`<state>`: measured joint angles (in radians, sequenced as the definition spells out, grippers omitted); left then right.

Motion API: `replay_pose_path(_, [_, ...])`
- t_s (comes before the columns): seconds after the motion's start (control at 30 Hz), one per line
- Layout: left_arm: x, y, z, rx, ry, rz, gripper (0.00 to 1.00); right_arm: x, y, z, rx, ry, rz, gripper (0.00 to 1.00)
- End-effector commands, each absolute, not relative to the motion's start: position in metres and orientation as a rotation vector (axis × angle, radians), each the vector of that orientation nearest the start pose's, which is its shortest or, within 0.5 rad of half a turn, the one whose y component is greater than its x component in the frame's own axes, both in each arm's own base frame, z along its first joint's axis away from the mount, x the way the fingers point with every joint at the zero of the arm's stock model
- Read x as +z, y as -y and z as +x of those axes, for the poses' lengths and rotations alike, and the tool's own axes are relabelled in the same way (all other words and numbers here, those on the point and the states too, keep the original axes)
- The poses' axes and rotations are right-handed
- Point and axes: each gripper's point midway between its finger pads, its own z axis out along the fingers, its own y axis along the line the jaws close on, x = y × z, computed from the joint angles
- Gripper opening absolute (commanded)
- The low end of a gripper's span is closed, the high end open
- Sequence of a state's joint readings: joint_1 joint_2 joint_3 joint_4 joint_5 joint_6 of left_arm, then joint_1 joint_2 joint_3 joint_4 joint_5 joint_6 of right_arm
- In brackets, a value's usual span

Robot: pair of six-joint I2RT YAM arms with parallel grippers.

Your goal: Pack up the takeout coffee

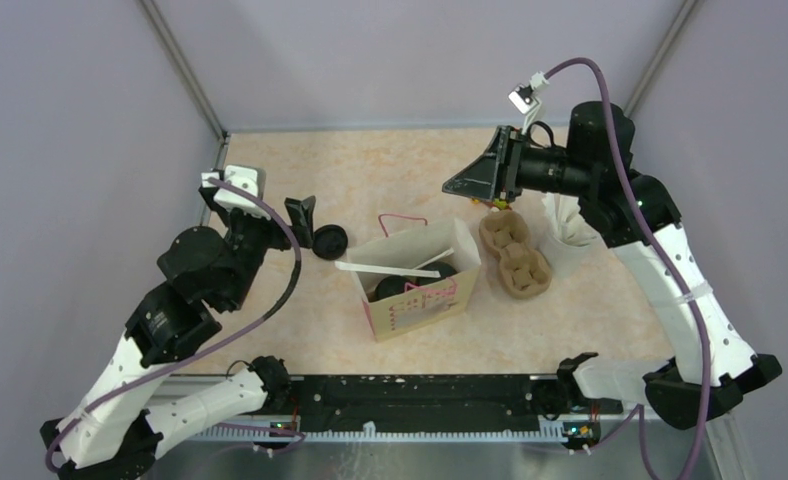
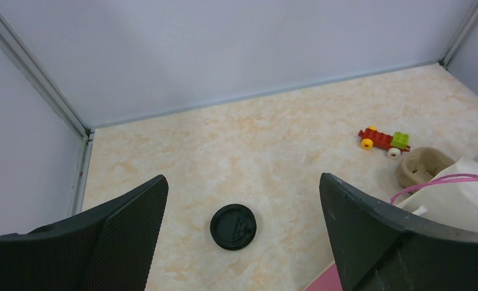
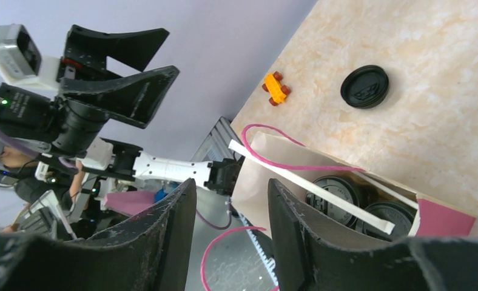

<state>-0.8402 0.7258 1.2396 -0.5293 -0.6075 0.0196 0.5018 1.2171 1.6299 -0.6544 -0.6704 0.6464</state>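
Spread wide on nothing, the left gripper (image 2: 242,179) hangs over a loose round black plastic lid (image 2: 233,227) while the right gripper (image 3: 232,182), jaws partly apart and empty, hovers beside the pink-handled pale paper bag (image 3: 267,163) holding both lidded black paper cups (image 3: 333,194), packing seemingly not yet done.

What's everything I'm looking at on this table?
paper bag: one, beige with pink handles, centre
lidded cups: two, black, inside the bag
straws: two, white, across the bag's mouth
loose lid: one, black, left of the bag
cup carrier: one, brown, right of the bag
pale cup: one, white, beside the carrier
toy car: one, red and green, near the carrier
orange toy: one, beyond the loose lid
left gripper: open, empty, near the loose lid
right gripper: open, empty, raised near the bag
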Motion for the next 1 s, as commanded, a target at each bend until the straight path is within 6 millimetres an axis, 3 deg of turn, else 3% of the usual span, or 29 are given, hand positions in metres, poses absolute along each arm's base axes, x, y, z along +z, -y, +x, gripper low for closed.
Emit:
replay_pose_path(0.0, [0.435, 0.104, 0.22, -0.235, -1.548, 0.186, 0.99, 0.456, -0.255, 0.215, 1.296, -1.838, -0.413, 0.49])
replay_pose_path(0.13, [0.437, 0.11, 0.214, -0.285, -1.563, 0.213, 0.99, 0.452, -0.247, 0.223, 1.199, -1.851, -0.404, 0.53])
replay_pose_path(0.3, [0.421, 0.118, 0.199, -0.377, -1.623, 0.266, 0.99, 0.445, -0.244, 0.22, 1.177, -1.867, -0.421, 0.54])
replay_pose_path(0.43, [0.405, 0.108, 0.183, -0.42, -1.707, 0.228, 0.99, 0.442, -0.248, 0.211, 1.216, -1.867, -0.466, 0.53])
replay_pose_path(0.63, [0.382, 0.091, 0.18, -0.365, -1.826, 0.112, 0.99, 0.438, -0.283, 0.179, 1.11, -1.681, -0.835, 0.53])
replay_pose_path(0.8, [0.361, 0.095, 0.191, -0.28, -1.92, 0.075, 0.99, 0.435, -0.332, 0.157, 1.041, -1.48, -1.091, 0.52])
replay_pose_path(0.9, [0.346, 0.079, 0.194, -0.188, -1.954, -0.034, 0.99, 0.419, -0.36, 0.149, 0.994, -1.373, -1.244, 0.49])
replay_pose_path(0.97, [0.353, 0.073, 0.195, -0.204, -1.895, -0.07, 0.99, 0.403, -0.374, 0.143, 0.996, -1.295, -1.349, 0.45])
